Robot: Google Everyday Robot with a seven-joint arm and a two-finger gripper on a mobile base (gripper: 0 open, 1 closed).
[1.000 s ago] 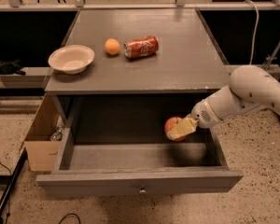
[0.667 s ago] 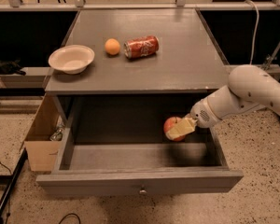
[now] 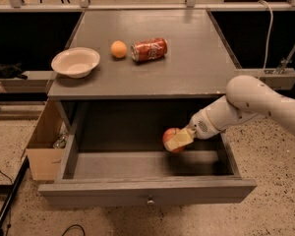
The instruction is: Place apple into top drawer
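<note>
The top drawer [image 3: 147,191] stands pulled wide open below the grey cabinet top, its flat front panel with a small round knob facing me. My gripper [image 3: 177,140] reaches in from the right on a white arm and is shut on the red apple [image 3: 169,135]. It holds the apple inside the drawer's opening, just above the drawer floor at the right of the middle. A pale fingertip [image 3: 179,139] covers the apple's right side.
On the cabinet top [image 3: 196,68] lie a white bowl [image 3: 75,62], a small orange fruit [image 3: 118,49] and a red soda can [image 3: 149,49] on its side. A cardboard box [image 3: 42,146] stands on the floor at the drawer's left.
The gripper with the apple has shifted slightly left and a little lower inside the drawer. Nothing else has moved.
</note>
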